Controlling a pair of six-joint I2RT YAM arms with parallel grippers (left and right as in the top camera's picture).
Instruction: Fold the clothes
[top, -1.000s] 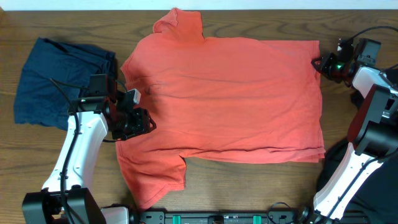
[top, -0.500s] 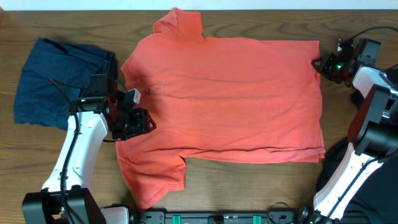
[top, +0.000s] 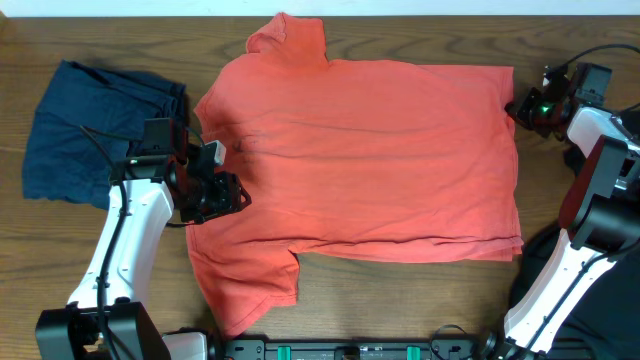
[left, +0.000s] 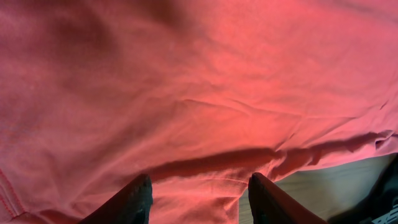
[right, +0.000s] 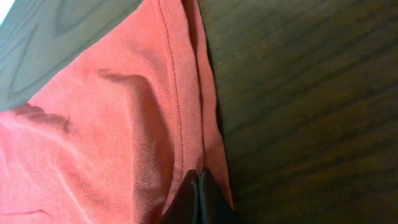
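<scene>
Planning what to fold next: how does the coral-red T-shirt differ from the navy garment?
The coral-red T-shirt lies spread flat across the table; the navy garment sits bunched near its left side. The T-shirt covers far more surface than the navy garment. The right gripper pinches the T-shirt's hem; no gripper holds the navy garment. Both rest on the wood.

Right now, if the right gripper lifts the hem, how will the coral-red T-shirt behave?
Likely floppy: the coral-red short-sleeved T-shirt lies flat with soft wrinkles, so it should drape from the right gripper, shut on its hem. Probably light: the fabric looks thin.
</scene>
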